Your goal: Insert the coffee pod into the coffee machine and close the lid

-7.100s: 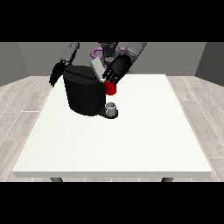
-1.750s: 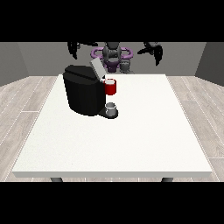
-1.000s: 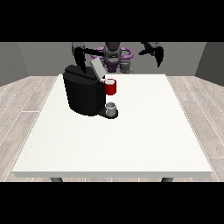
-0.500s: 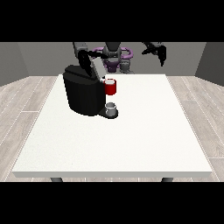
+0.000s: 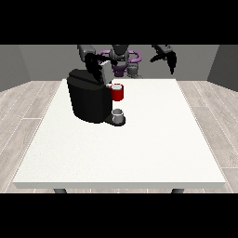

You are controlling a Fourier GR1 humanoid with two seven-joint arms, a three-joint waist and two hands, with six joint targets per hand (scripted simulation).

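The black coffee machine [image 5: 89,100] stands on the white table [image 5: 139,148], left of the middle and towards the back. A red thing at the machine [image 5: 117,92] sits at its front right. Below that, a grey thing [image 5: 118,114] rests on the machine's base. The hand at the view's left [image 5: 95,68] hangs over the machine's top rear edge, its fingers reaching straight down to it. The hand at the view's right [image 5: 169,58] is raised in the air beyond the table's far edge, fingers hanging down, holding nothing. The white pod shows in the red holder.
The robot's torso [image 5: 121,60] stands behind the table's far edge. The table's white surface stretches from the machine to the front and right edges. A wooden floor surrounds the table.
The hand at the view's left has come down from beside the robot's shoulder to the top of the machine. The hand at the view's right has shifted slightly, staying raised.
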